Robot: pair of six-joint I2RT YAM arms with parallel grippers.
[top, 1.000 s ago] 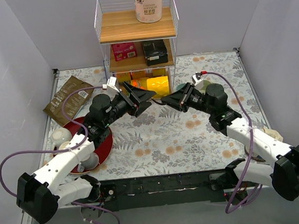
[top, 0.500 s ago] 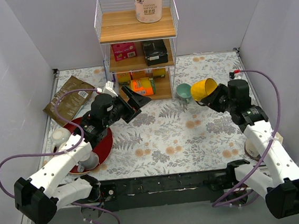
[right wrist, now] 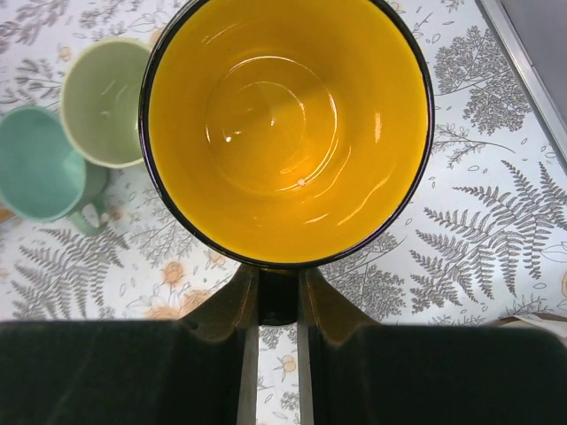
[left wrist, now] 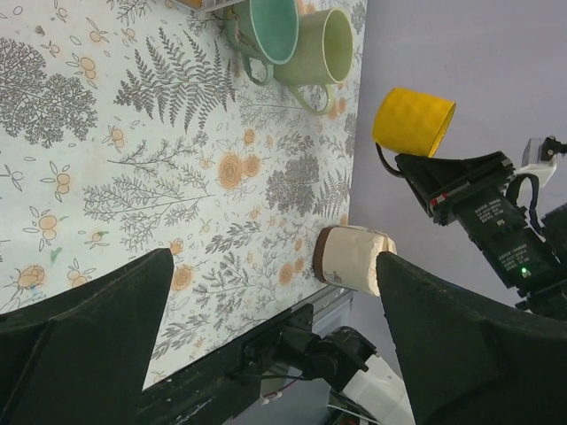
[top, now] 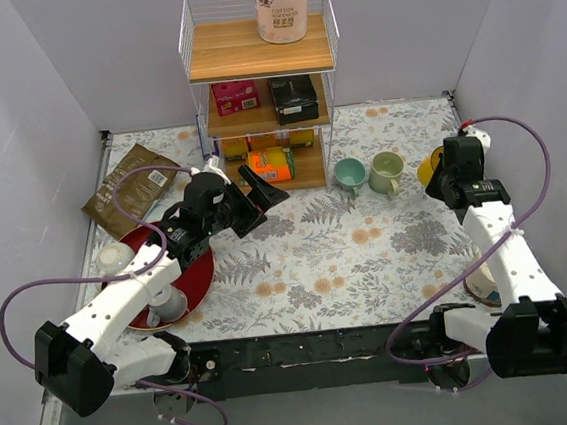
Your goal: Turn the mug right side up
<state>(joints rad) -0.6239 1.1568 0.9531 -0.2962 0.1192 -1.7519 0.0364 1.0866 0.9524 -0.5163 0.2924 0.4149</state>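
The right end effector (right wrist: 277,299) grasps the yellow mug (right wrist: 288,124) by its handle, mouth up, above the desk (right wrist: 469,239) (near its right edge). If let go tilted, it could topple. The left end effector (top: 264,187) is released.

White arms (top: 121,298), black joints (top: 70,371), purple cables (top: 40,291)

Teal cup (top: 348,173) beside green cup (top: 386,169)

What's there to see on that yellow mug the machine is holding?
The yellow mug looks ceramic: glossy and empty inside, dimpled outside, with a dark rim and handle. The right hand pinches that handle, holding it off the table at its right side, its mouth facing the wrist camera.
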